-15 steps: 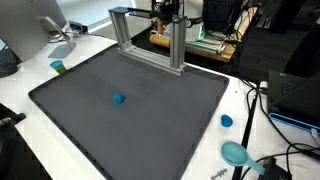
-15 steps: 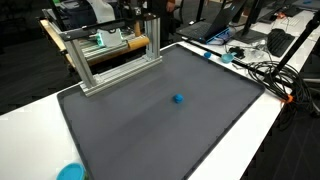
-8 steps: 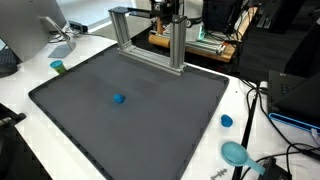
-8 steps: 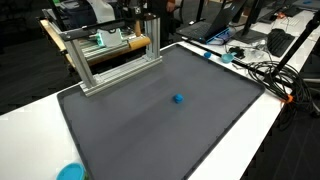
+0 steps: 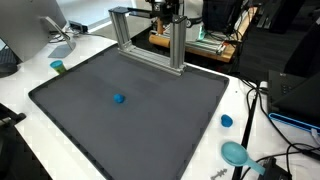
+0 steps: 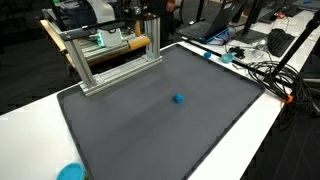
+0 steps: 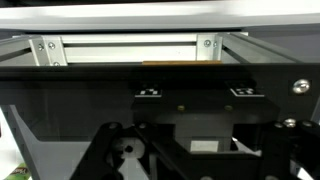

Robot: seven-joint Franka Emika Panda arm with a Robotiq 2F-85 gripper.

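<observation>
just ahead of the end effector point(image 5: 167, 13) stands the metal frame point(image 5: 180, 48); the gripper is about half open.

A white worktop point(image 5: 25, 88) is overlaid by a large dark grey mat point(image 5: 150, 135). Black cables point(image 5: 262, 100) are trailed over its edge. A monitor point(image 5: 22, 22) is seen at one corner; cluttered desks point(image 6: 215, 28) are ranged behind under even indoor light
</observation>
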